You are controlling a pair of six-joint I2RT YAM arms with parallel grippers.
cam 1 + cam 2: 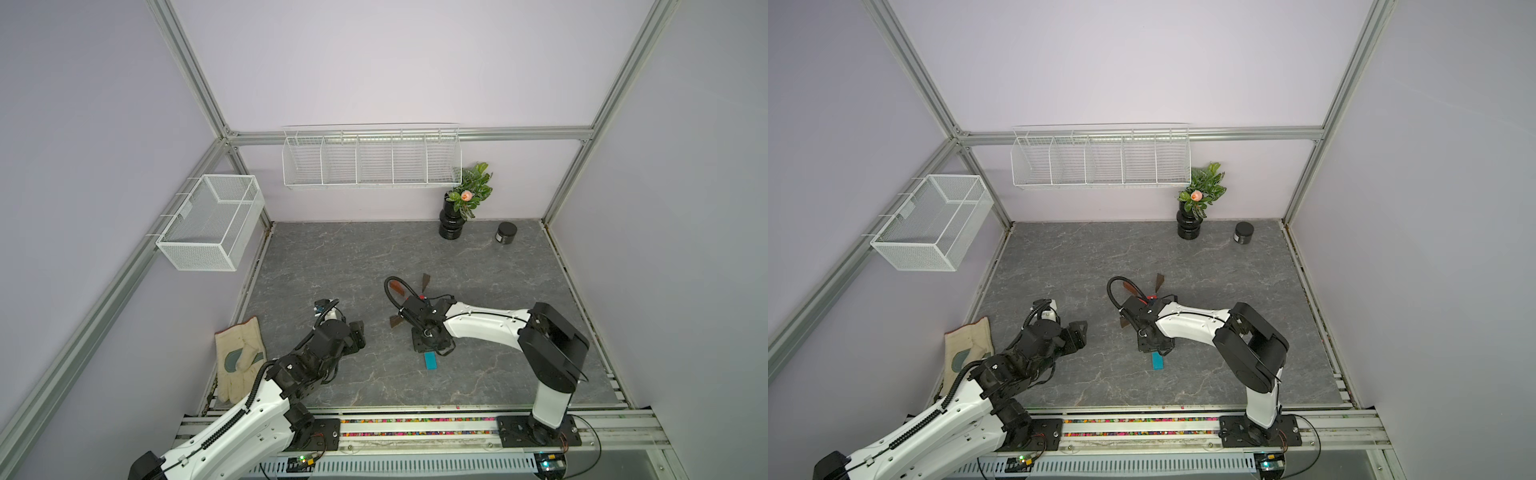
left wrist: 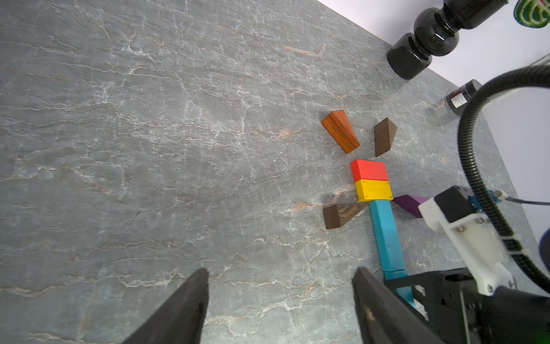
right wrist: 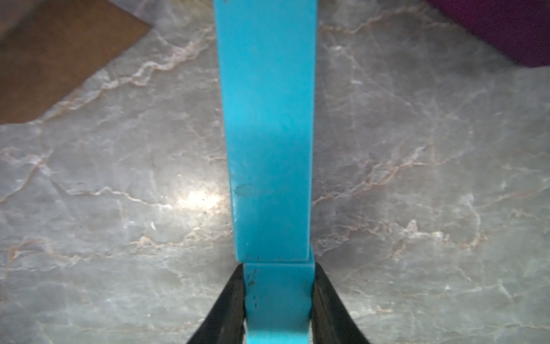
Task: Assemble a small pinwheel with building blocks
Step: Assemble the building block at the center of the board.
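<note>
The pinwheel lies flat on the grey table: a red block [image 2: 369, 169] and a yellow block [image 2: 374, 190] form its centre. An orange-brown wedge [image 2: 340, 131], two dark brown wedges [image 2: 384, 136] [image 2: 342, 215] and a purple wedge [image 2: 410, 204] lie around it. One teal bar [image 2: 387, 235] runs down from the yellow block. A second teal bar [image 3: 278, 297] butts end to end against it, with my right gripper [image 3: 279, 268] shut on its sides. Its free end [image 1: 430, 360] shows in both top views. My left gripper [image 2: 281, 272] hangs open over bare table, left of the stem.
A black vase with a plant [image 1: 453, 224] and a black round jar [image 1: 506, 233] stand at the back right. An oven mitt [image 1: 239, 361] lies at the table's left edge. Wire baskets [image 1: 208, 224] [image 1: 370, 166] hang on the walls.
</note>
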